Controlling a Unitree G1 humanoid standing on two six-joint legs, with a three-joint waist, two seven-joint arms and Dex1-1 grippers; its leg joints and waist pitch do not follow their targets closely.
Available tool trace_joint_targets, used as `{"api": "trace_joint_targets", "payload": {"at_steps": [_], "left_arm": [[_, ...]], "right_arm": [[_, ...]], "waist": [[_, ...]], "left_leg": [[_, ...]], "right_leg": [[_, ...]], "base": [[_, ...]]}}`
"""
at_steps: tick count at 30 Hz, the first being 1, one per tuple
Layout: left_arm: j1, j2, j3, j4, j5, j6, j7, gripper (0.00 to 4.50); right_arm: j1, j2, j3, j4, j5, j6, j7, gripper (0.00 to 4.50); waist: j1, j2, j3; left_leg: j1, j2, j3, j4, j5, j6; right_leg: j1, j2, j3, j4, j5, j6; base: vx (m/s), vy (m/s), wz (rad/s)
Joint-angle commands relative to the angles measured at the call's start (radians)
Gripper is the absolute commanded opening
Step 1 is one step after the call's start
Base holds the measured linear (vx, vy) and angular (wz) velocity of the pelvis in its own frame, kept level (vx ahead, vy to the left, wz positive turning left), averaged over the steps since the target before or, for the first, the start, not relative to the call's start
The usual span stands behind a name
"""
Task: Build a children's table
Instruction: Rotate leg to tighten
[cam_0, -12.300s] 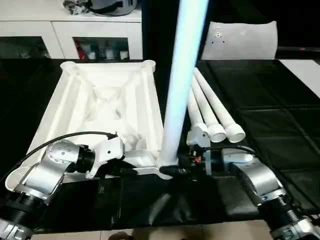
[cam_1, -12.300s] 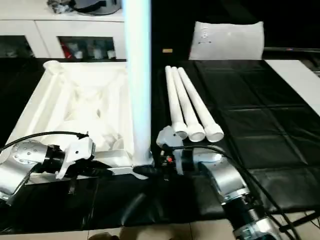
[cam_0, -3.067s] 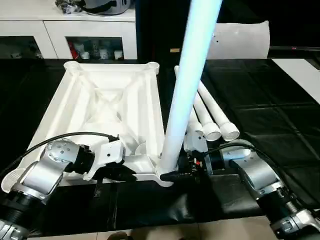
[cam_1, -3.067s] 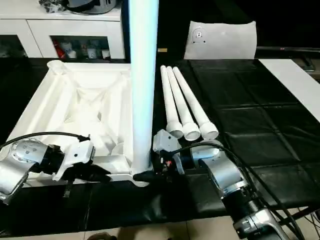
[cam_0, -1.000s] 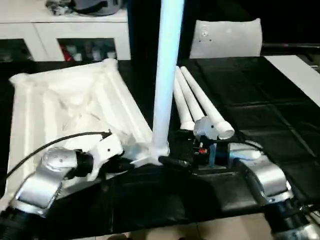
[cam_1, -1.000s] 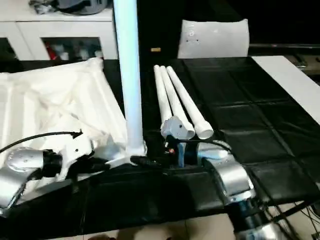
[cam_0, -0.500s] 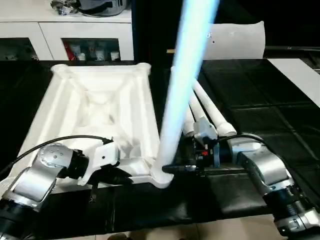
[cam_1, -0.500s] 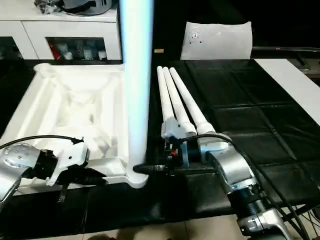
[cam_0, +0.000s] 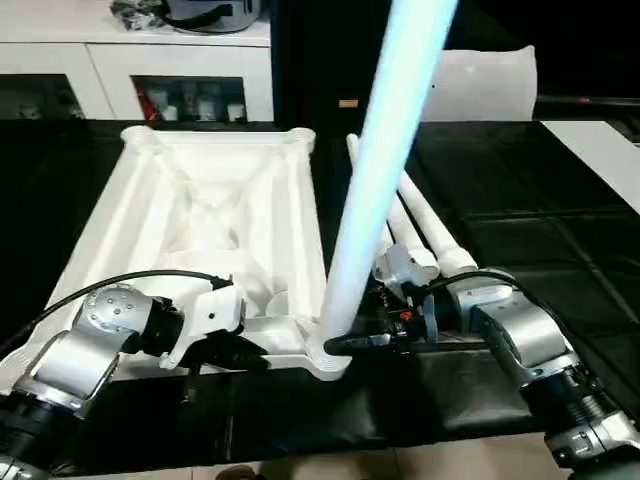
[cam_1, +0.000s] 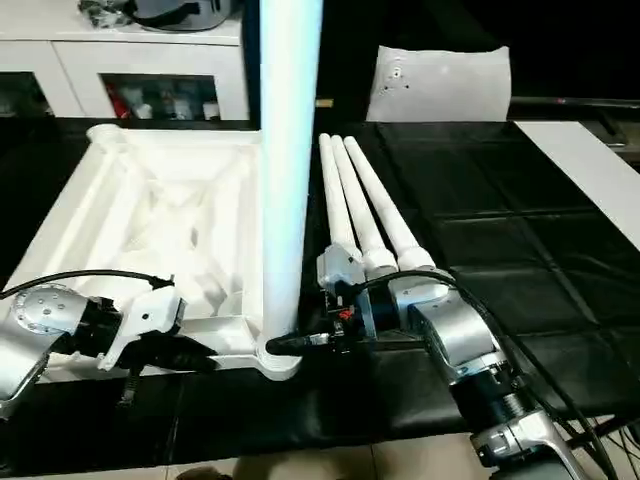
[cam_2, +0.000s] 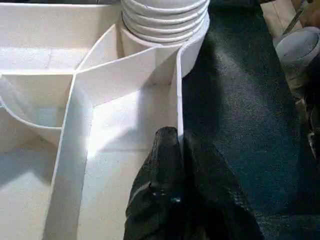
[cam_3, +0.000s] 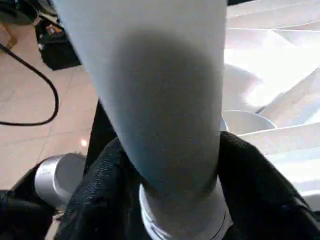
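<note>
On the black-covered work surface (cam_1: 520, 250) the table top (cam_0: 215, 215) lies upside down, ribbed underside up, its long sides running away from the robot toward the white cabinet (cam_0: 140, 60) at the back.

Left side: left gripper (cam_2: 176, 137) is pinched shut on the near rim wall of the table top, one finger inside the rim, one outside. A black cable (cam_0: 120, 280) loops over the silver left forearm.

Centre: one leg (cam_1: 285, 180) stands upright in the near right corner socket (cam_1: 278, 362), long axis close to vertical, its upper part running out past the top of the head views. The left wrist view shows its ridged foot seated in the socket.

Right of centre: right gripper (cam_0: 345, 343) reaches in level from the right, its fingers (cam_3: 100, 195) either side of the leg's base just above the socket, pressed against it in the right wrist view.

Right side: three spare legs (cam_1: 365, 210) lie side by side, touching, wide ends toward the robot, narrow ends pointing away; their near ends lie behind the right wrist.

Back: a white cushion-like object (cam_1: 440, 85) sits at the far edge; pale floor shows below the near edge.
</note>
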Motion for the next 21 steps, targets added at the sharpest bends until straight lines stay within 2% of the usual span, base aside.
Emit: {"api": "trace_joint_targets", "payload": {"at_steps": [1, 12, 16, 17, 20, 21], "left_arm": [[-0.01, -0.018, -0.028, 0.008, 0.01, -0.016, 0.002, 0.0], [-0.005, -0.045, 0.001, 0.016, 0.0, 0.009, 0.065, 0.0], [0.016, -0.097, 0.054, -0.03, -0.019, 0.118, 0.191, 0.0], [0.022, -0.118, 0.075, -0.05, -0.032, 0.157, 0.232, 0.0], [0.034, -0.156, 0.11, -0.092, -0.043, 0.219, 0.307, 0.0], [0.046, -0.191, 0.135, -0.132, -0.029, 0.282, 0.385, 0.0]], "right_arm": [[-0.011, -0.006, 0.019, 0.006, -0.016, -0.007, 0.022, 2.13], [0.014, 0.009, 0.034, -0.015, -0.013, -0.013, 0.008, 1.97], [0.091, 0.051, 0.001, -0.096, 0.031, 0.044, -0.082, 1.96], [0.104, 0.076, -0.014, -0.101, 0.03, 0.062, -0.138, 1.96], [0.119, 0.137, -0.035, -0.095, 0.007, 0.08, -0.262, 1.96], [0.116, 0.212, -0.049, -0.07, -0.029, 0.09, -0.399, 1.96]], "waist": [[-0.008, 0.006, -0.052], [-0.007, 0.007, -0.051], [-0.005, 0.005, -0.049], [-0.007, 0.007, -0.047], [-0.019, 0.003, -0.044], [-0.024, 0.011, -0.045]], "left_leg": [[0.02, 0.053, -0.012, -0.078, -0.26, -0.002], [0.023, 0.054, -0.014, -0.079, -0.295, -0.011], [0.026, 0.055, -0.013, -0.081, -0.306, -0.013], [0.022, 0.054, -0.016, -0.083, -0.316, -0.017], [0.017, 0.048, -0.02, -0.084, -0.339, -0.034], [0.017, 0.045, -0.024, -0.084, -0.344, -0.038]], "right_leg": [[0.034, -0.074, 0.044, -0.066, -0.309, -0.188], [0.031, -0.074, 0.044, -0.069, -0.352, -0.178], [0.029, -0.073, 0.046, -0.071, -0.351, -0.179], [0.031, -0.074, 0.045, -0.071, -0.378, -0.173], [0.03, -0.077, 0.041, -0.08, -0.474, -0.138], [0.031, -0.078, 0.04, -0.084, -0.511, -0.118]], "base": [[0.0, 0.0, 0.0], [0.0, 0.0, 0.0], [0.0, 0.0, 0.0], [0.0, 0.0, 0.0], [0.0, 0.0, 0.0], [0.0, 0.0, 0.0]]}}
